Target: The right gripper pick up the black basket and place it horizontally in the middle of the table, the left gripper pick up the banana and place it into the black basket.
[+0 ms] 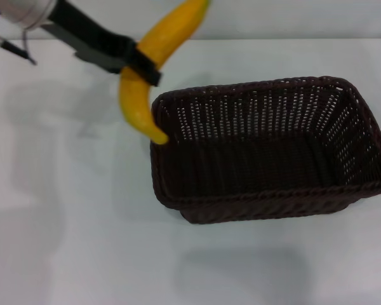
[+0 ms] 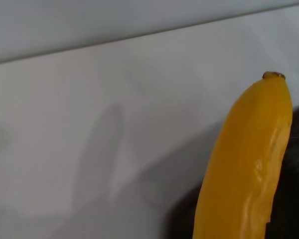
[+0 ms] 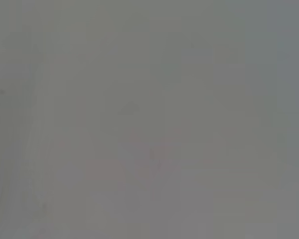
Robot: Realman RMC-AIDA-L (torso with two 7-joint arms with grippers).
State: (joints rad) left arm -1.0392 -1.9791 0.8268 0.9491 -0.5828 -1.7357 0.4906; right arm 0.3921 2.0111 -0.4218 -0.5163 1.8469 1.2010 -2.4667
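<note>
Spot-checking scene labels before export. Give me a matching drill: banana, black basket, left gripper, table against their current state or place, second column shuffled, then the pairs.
Column one:
1. banana
2. black basket
3. left gripper
4. table

Column two:
A. resting on the white surface, nothing inside
B. clamped around the fruit's middle, at the head view's upper left
C. held in the air, lower tip by the basket's left rim
D. white, carries the wicker container

Pairs: 1-C, 2-A, 3-B, 4-D
</note>
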